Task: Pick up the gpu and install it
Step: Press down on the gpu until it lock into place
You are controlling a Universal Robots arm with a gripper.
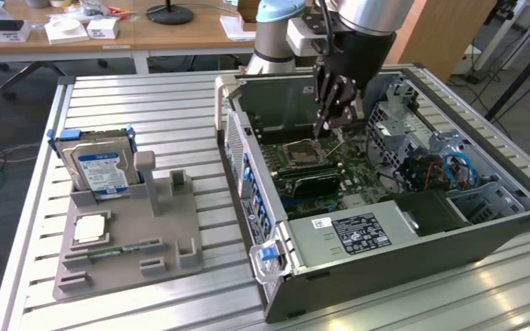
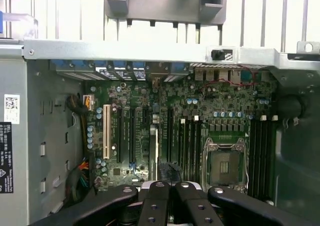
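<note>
1. At the exterior view's left, a silver hard drive (image 1: 99,172) w/ blue-white label stands upright in a grey holder (image 1: 127,234) on the slatted table (image 1: 154,103).
2. Same holder, nearer the front: a square chip (image 1: 90,229) lies flat, and a slim green memory stick (image 1: 118,249) lies just beside it. The upright slots mid-holder hold nothing.
3. Right of the holder is the PC case (image 1: 385,276), side panel off, motherboard facing up.
4. The gpu (image 1: 316,183) is inside the case. It shows as a dark card standing on edge on the motherboard, just in front of the cpu socket (image 1: 300,150). In the wrist view it is prob. the thin pale strip (image 2: 153,151) seen edge-on among the expansion slots, beside the socket (image 2: 225,161).
5. The tool (image 1: 327,127) hangs over the motherboard, above the socket area, apart from the gpu.
6. Tool state: narrow. In the wrist view the tool (image 2: 170,188) has its inner pads (image 2: 156,201) drawn together, w/ nothing visible between them.
7. In front of the gpu lies the power supply (image 1: 357,231) w/ a black label.
8. Toward the exterior view's right, blue cables (image 1: 458,169) run near the drive cage.
</note>
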